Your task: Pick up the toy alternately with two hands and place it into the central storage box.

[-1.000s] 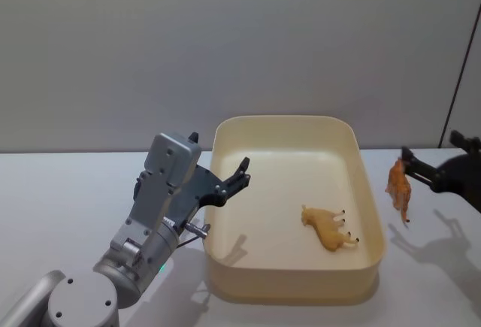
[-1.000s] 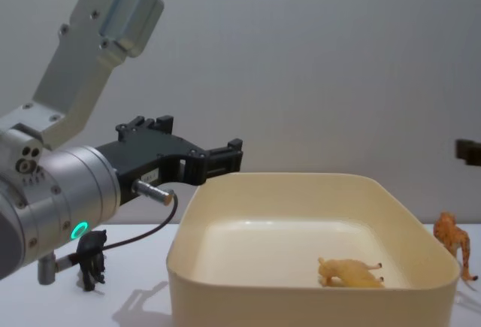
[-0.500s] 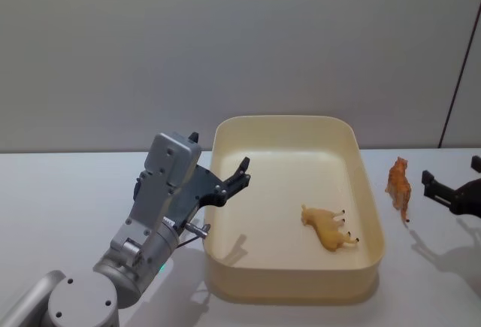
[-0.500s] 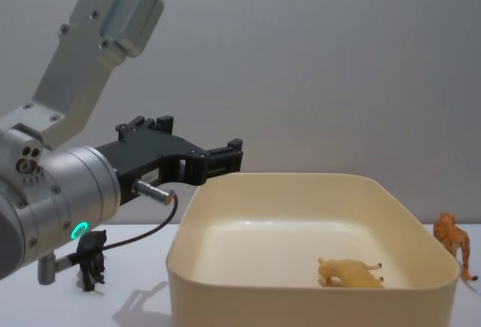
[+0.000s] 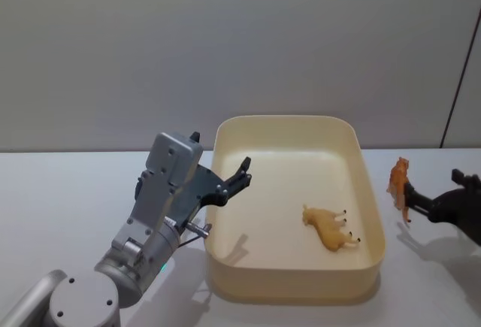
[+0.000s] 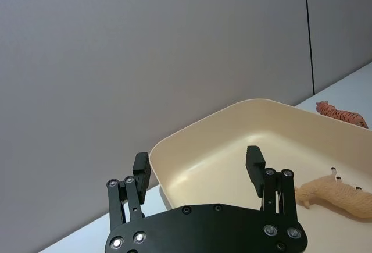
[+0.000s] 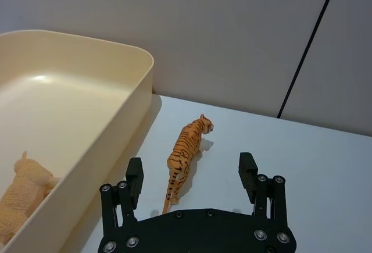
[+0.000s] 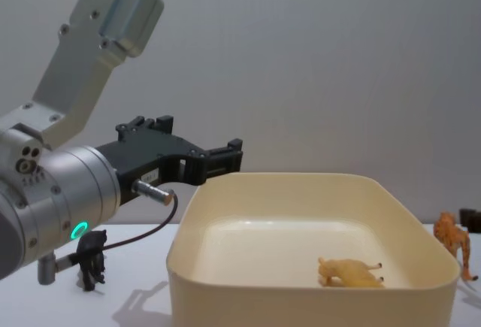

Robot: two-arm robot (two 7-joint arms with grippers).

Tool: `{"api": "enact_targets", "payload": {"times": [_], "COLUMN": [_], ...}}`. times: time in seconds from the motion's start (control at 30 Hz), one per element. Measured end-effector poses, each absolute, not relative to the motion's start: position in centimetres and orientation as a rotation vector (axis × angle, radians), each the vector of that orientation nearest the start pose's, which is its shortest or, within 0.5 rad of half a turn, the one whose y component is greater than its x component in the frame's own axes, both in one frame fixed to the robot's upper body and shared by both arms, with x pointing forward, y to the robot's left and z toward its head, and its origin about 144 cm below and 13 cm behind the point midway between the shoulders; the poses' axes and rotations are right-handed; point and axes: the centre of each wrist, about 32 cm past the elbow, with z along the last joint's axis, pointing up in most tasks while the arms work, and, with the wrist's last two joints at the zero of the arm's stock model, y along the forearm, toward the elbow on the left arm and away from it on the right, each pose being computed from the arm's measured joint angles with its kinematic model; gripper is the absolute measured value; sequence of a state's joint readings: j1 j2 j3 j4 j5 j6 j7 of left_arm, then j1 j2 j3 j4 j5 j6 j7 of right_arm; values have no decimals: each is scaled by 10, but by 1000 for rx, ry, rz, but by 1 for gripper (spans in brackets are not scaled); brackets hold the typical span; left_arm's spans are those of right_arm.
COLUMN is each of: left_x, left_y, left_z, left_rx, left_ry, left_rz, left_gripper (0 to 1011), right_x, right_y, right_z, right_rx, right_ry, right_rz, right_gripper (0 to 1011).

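Right of the box (image 5: 373,218), right tool (image 7: 191,169) spread beside tiger (image 7: 186,147), left tool (image 6: 199,163) spread, empty

A robotics lab bench is suggested. A bare white table (image 5: 60,192) is set against a blank grey wall (image 5: 225,41), broken by one dark seam (image 7: 308,43). A silver arm (image 8: 68,184) with a green ring light (image 8: 77,230) is seen above it, and a cream tub (image 5: 285,120) and a toy tiger (image 7: 185,151) are laid out as test props.

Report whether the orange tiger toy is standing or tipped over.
Standing. The tiger is on its legs on the table, beside the storage box, back uppermost.
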State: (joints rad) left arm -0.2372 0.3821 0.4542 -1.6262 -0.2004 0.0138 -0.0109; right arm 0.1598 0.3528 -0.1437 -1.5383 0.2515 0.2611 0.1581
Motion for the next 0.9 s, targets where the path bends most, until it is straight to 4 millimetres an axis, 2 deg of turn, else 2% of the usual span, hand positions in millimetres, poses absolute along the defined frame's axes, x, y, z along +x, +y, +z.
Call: {"api": "enact_targets", "payload": {"times": [0.8,0.87,0.9], "left_x": [492,492,492], "left_y": [198,198,198], "left_z": [1204,1204,1204], "left_rx": [61,61,61], "left_ry": [-268,-268,-268], "left_rz": [1124,1124,1124], "left_gripper": [1001,1001,1001], "right_x": [542,543,545], "right_y": [-258,-256,-255], "right_z": [1161,1160,1159], "right_rx": [-287,-289,-292], "right_ry": [53,52,52], "right_rz": [-1363,-1363,-1363], "right_gripper": [1001,994,950]}}
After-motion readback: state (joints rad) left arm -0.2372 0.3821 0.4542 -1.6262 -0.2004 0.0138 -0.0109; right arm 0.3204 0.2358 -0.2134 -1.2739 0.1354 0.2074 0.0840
